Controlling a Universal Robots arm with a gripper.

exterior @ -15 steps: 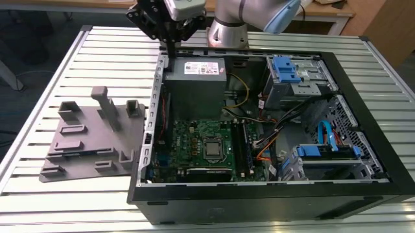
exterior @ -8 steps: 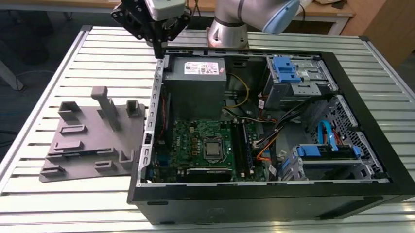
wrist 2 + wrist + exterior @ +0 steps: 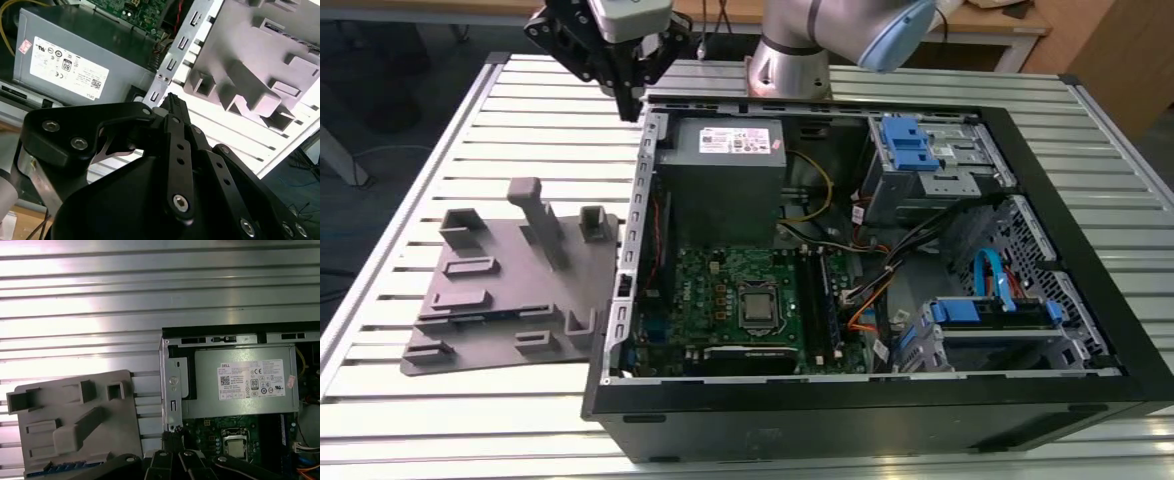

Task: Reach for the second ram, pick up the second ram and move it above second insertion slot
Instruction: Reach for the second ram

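My gripper (image 3: 634,104) hangs above the table at the back, just outside the open computer case's (image 3: 624,330) rear left corner. Its black fingers meet at the tips (image 3: 171,98), shut on nothing. The second ram (image 3: 471,319) is a thin dark blue-green stick. It lies in a slot of the grey holder plate (image 3: 507,285) on the exterior view's left, well away from the gripper. In the first wrist view the ram (image 3: 65,467) shows as a blue strip along the plate's edge. The memory slots (image 3: 827,300) run beside the CPU socket (image 3: 758,308) on the green motherboard.
A grey power supply (image 3: 720,150) fills the case's rear left. Drive cages with blue latches (image 3: 903,140) and loose cables (image 3: 881,270) sit on the exterior view's right. The holder plate carries raised posts (image 3: 534,215). A slatted metal table (image 3: 494,130) lies under everything.
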